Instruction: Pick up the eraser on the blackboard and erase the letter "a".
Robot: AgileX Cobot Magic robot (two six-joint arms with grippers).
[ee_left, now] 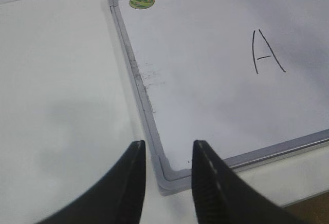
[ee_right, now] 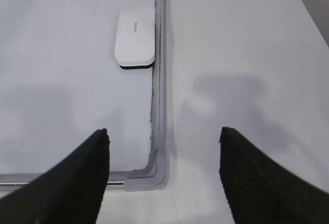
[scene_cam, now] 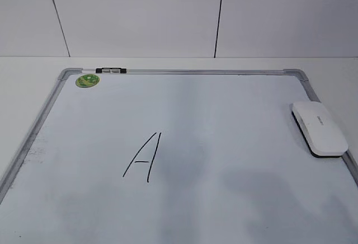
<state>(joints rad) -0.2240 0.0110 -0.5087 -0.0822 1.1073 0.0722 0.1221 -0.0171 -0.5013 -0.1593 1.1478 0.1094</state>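
The blackboard (scene_cam: 224, 115) is a white dry-erase board with a silver-grey frame, lying flat on the table. The white eraser (scene_cam: 319, 128) lies flat at its right edge, also seen in the right wrist view (ee_right: 135, 38). No small "a" shows in any view; only a tall capital "A" (scene_cam: 144, 157) is on the board. My left gripper (ee_left: 168, 149) is open and empty above the board's near left corner. My right gripper (ee_right: 163, 134) is wide open and empty above the near right corner, short of the eraser. Neither gripper shows in the exterior view.
A round green sticker (scene_cam: 88, 80) sits in the far left corner. A small black-and-silver clip (scene_cam: 111, 70) sits on the far frame. Faint smudges mark the board's left edge (ee_left: 146, 80). White table (ee_right: 241, 54) surrounds the board; a white wall stands behind.
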